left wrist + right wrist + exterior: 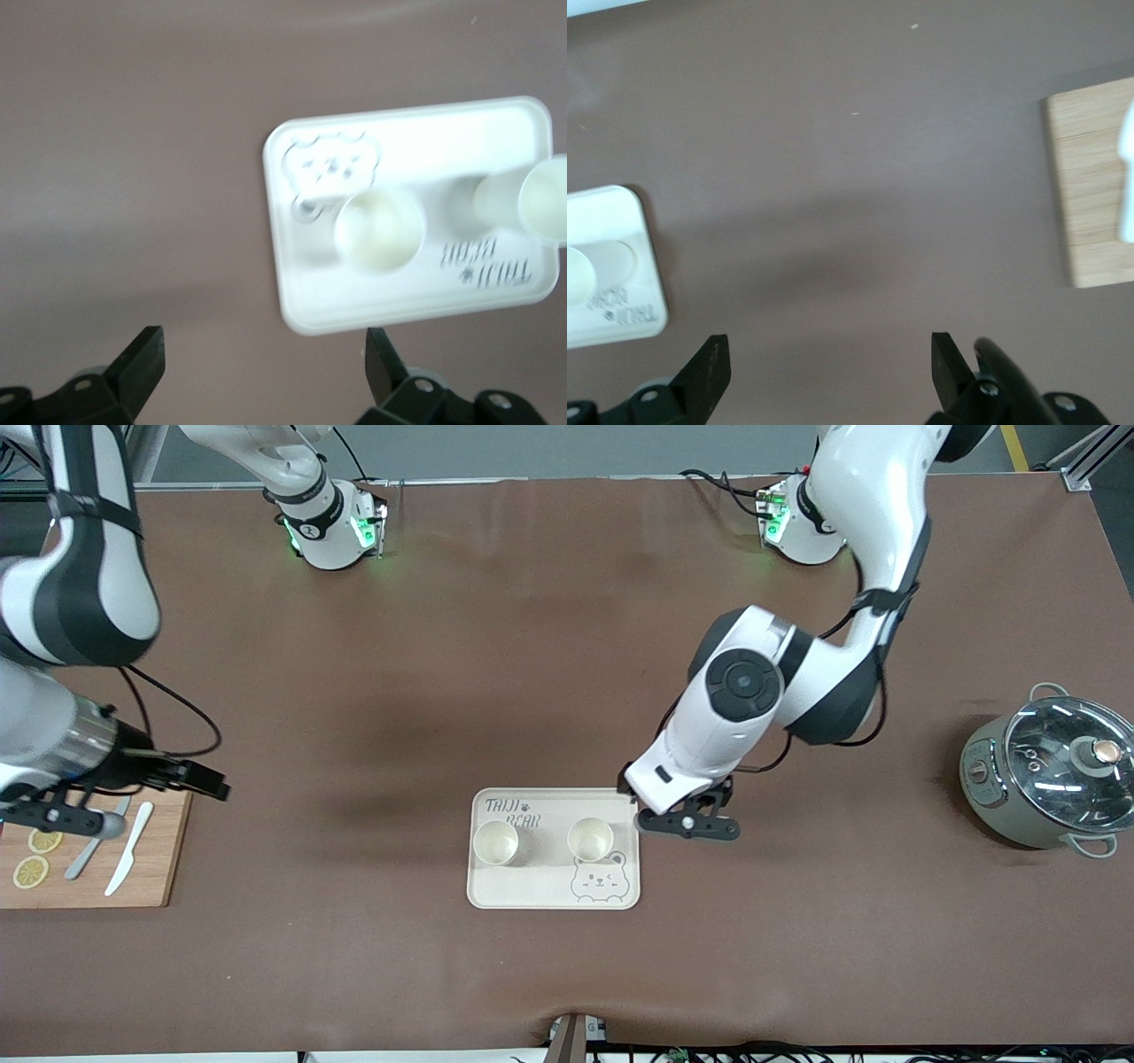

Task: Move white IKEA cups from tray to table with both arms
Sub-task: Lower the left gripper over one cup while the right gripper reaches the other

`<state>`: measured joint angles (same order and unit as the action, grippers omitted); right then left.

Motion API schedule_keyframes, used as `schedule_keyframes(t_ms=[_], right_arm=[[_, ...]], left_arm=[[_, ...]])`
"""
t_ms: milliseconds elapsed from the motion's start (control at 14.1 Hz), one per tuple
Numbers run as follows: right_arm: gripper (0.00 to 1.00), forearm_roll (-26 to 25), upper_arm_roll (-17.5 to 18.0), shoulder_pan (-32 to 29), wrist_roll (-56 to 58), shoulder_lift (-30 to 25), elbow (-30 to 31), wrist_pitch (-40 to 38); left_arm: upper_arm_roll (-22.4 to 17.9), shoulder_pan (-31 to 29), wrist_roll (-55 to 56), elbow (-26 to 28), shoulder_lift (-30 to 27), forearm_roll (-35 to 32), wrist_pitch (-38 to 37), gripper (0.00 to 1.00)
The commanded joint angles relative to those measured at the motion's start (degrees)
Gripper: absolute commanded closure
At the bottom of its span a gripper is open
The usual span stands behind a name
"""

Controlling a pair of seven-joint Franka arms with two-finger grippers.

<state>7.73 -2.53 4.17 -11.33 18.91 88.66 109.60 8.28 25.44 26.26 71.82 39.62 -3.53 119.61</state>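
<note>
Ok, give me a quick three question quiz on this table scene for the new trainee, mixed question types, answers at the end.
1. True or false: both white cups stand upright on the bear tray.
2. Which gripper hangs just off the tray's edge toward the left arm's end of the table? A) left gripper B) right gripper
3. What lies on the wooden cutting board beside the lemon slices?

Key: 1 true. 2 A. 3 a white knife and a grey utensil.

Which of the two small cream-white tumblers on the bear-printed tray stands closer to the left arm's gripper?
The cream-white tumbler beside the printed bear, toward the left arm's end of the tray; the left gripper hangs open just off that edge. The other tumbler stands under the lettering.
</note>
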Motion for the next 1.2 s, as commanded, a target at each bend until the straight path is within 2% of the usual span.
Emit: schedule_keyframes(t_ms=[0,141,354,636,848,1131], right_arm=[[0.00,2.7,-0.2,2.3,-4.7,5.4,-5.0,1.0],[0.00,2.8,-0.2,4.1,-6.9,7.8,-6.5,2.7],[0.00,3.5,-0.1,6.7,-10.1,10.3,-7.0,7.3],[0.00,4.8,-0.2,11.0,-14.8,15.0,-8.6,13.8],[0.00,4.8,-0.2,13.7,-16.7,18.9,-11.2,14.8],[0.00,4.7,-0.2,17.4,-20.5,22.1,-11.4,20.4]], left_arm=[[-4.0,4.5,2.2,-5.2,6.2,-1.3,3.6,0.00],[-5.4,6.0,2.6,-7.5,9.8,-1.2,5.3,0.00],[-5.4,6.2,2.6,-7.9,12.6,-1.2,9.5,0.00],[-6.3,6.5,2.0,-7.9,13.9,-1.2,13.1,0.00],[-6.5,6.5,1.3,-7.9,15.7,-1.3,16.3,0.00],[-6.5,6.6,1.5,-7.7,16.6,-1.3,17.1,0.00]])
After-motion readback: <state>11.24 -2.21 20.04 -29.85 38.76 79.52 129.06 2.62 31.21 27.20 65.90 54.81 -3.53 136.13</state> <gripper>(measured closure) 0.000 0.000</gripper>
